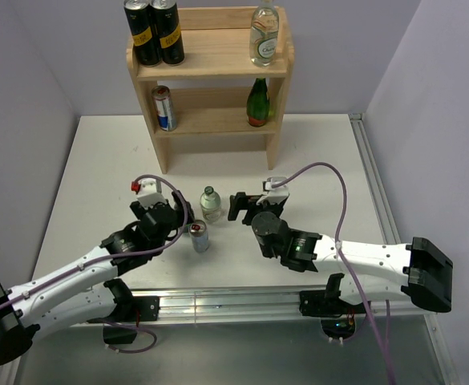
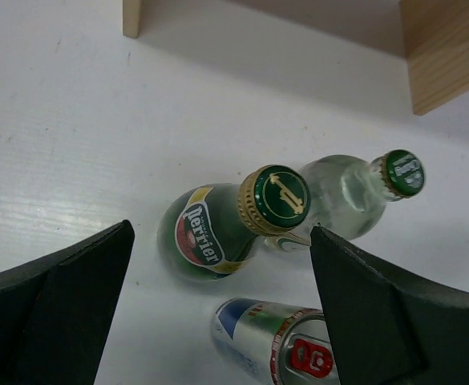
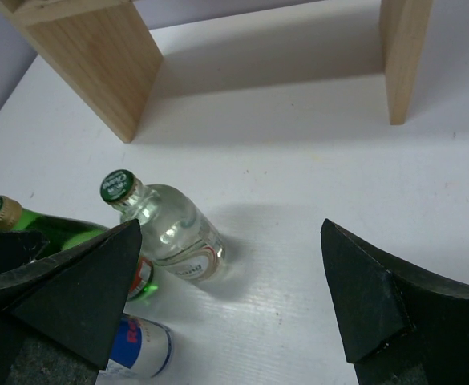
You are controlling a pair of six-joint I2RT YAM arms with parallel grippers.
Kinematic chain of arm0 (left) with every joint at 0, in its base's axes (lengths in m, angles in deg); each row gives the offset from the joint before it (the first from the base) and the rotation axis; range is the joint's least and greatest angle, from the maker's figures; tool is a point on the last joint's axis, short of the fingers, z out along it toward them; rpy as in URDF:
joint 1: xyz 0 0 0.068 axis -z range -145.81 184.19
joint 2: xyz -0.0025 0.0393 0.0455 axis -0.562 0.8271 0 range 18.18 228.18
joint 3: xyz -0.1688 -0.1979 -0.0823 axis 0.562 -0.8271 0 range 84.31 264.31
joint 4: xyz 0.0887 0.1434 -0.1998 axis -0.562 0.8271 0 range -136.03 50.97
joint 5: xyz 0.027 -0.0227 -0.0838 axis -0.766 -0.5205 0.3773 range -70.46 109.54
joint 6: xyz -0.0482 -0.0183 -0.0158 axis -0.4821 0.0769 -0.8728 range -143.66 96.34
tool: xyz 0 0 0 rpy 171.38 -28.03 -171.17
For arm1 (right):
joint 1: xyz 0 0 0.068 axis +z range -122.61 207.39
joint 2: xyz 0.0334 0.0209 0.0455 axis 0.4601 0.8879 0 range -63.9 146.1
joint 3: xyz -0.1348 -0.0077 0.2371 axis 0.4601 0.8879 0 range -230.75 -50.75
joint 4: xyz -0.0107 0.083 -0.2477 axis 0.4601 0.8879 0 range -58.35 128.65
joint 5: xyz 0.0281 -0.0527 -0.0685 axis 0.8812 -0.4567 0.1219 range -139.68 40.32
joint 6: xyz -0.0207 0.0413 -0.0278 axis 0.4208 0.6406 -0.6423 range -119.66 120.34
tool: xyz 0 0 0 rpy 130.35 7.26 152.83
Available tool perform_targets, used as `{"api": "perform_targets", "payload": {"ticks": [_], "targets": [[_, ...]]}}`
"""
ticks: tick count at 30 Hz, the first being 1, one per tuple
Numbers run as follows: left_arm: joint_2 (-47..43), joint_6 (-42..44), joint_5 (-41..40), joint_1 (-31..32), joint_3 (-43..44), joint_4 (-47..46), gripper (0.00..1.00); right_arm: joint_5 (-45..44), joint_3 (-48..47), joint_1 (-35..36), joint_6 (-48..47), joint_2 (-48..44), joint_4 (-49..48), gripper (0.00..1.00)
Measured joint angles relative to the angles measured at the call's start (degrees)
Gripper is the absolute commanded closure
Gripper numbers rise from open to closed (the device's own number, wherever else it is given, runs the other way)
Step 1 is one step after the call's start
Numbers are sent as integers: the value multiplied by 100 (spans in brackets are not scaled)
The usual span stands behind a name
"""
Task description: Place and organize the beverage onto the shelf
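— 3 beverages stand on the white table (image 1: 314, 160), lower centre of the top view. Identify them.

— Item 1: green Perrier bottle (image 2: 202, 233), gold cap. Item 2: clear glass bottle (image 1: 211, 204), green cap. Item 3: Red Bull can (image 1: 200, 237), just below and left of item 2. All 3 stand close together. In the left wrist view the Perrier cap overlaps the clear glass bottle.

— Location of the shelf (image 1: 214, 50)?

— Top centre of the top view, at the far side of the table, well apart from the 3 items. Its top tier carries 2 black-and-gold cans (image 1: 142, 32) at left and 1 tall clear bottle (image 1: 264, 34) at right. The middle tier carries 1 silver-and-blue can (image 1: 164, 108) at left and 1 green bottle (image 1: 257, 103) at right.

— Status of the left gripper (image 2: 222, 233)?

— Jaws wide apart, 1 finger on each side of the Perrier bottle, a gap visible on both sides. Nothing is clamped.

— Status of the right gripper (image 3: 232, 228)?

— Jaws wide apart, holding nothing, bare table between them. In the right wrist view the clear glass bottle sits just beside the finger at frame left.
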Motion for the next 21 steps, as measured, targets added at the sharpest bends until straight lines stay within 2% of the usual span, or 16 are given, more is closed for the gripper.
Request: {"api": "perform_targets", "payload": {"ticks": [11,21], "targets": [[1134,-162,-306,0,-55,-195,1,-101,280,0,190,-304,109,0],[1864,-817,-509,-214,79,-382,1,-103,444,0,256,-310,190,0]]}}
